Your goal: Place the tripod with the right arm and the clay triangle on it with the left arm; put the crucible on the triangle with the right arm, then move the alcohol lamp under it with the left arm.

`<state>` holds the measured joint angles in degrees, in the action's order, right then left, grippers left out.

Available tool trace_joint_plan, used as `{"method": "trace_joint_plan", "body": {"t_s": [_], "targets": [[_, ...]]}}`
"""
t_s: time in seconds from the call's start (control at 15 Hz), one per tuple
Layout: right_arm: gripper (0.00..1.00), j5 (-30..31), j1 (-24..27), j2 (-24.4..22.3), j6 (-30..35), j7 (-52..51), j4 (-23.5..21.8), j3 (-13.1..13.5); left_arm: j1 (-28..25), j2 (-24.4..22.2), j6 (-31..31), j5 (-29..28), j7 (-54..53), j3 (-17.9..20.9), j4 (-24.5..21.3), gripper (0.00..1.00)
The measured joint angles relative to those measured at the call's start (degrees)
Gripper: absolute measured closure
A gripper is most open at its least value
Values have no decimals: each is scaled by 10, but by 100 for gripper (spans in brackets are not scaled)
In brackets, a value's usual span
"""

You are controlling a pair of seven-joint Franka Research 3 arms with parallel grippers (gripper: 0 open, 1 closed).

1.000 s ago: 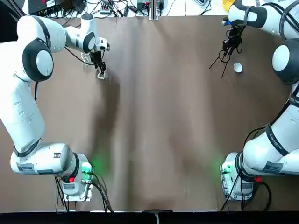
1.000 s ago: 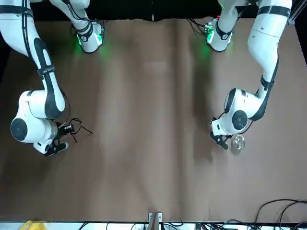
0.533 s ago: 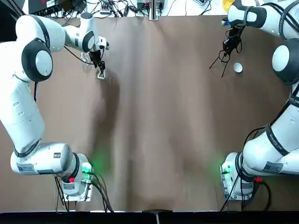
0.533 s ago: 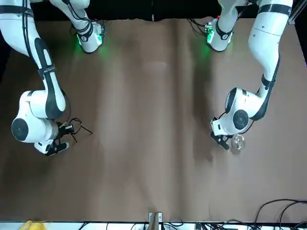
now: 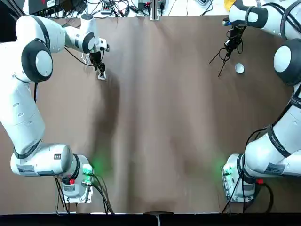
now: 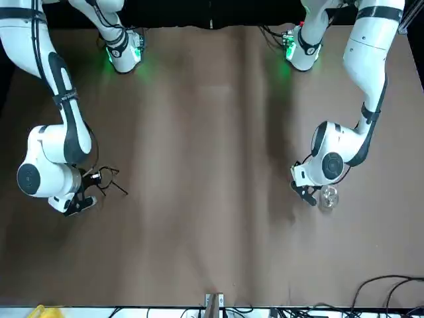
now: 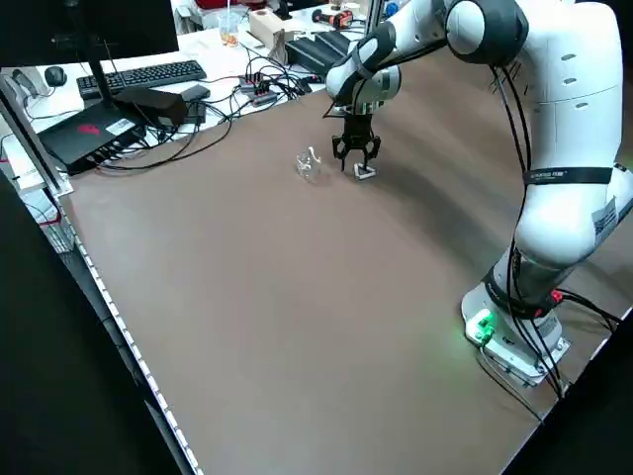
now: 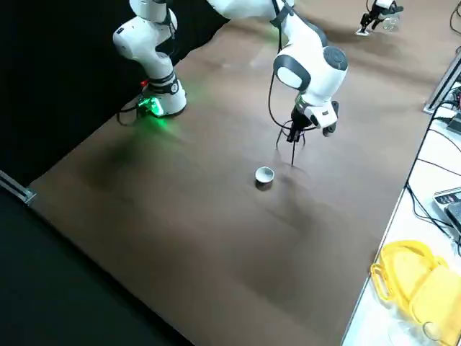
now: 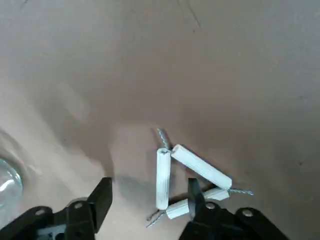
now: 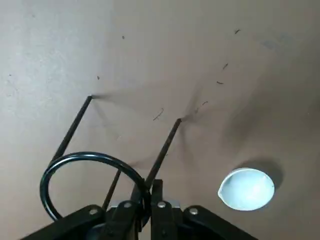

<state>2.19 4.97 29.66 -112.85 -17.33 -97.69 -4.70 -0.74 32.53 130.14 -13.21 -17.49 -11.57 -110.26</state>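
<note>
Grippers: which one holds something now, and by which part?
The right gripper holds the tripod by its ring. The left gripper is open over the clay triangle and holds nothing.

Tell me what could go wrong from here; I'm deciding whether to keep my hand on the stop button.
The right gripper pinches the tripod only at one edge of its ring, so it may swing or tip on release. Its legs pass near the crucible and could knock it. The open left gripper sits off-centre over the clay triangle, beside the alcohol lamp, and might miss or bump it.
</note>
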Motion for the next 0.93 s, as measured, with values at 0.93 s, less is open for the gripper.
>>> {"method": "trace_joint_plan", "body": {"t_s": [0.93], "targets": [[92, -33, -192, -39, 114, 311, 89, -12, -2, 0, 0, 0, -4, 0, -1, 58]]}}
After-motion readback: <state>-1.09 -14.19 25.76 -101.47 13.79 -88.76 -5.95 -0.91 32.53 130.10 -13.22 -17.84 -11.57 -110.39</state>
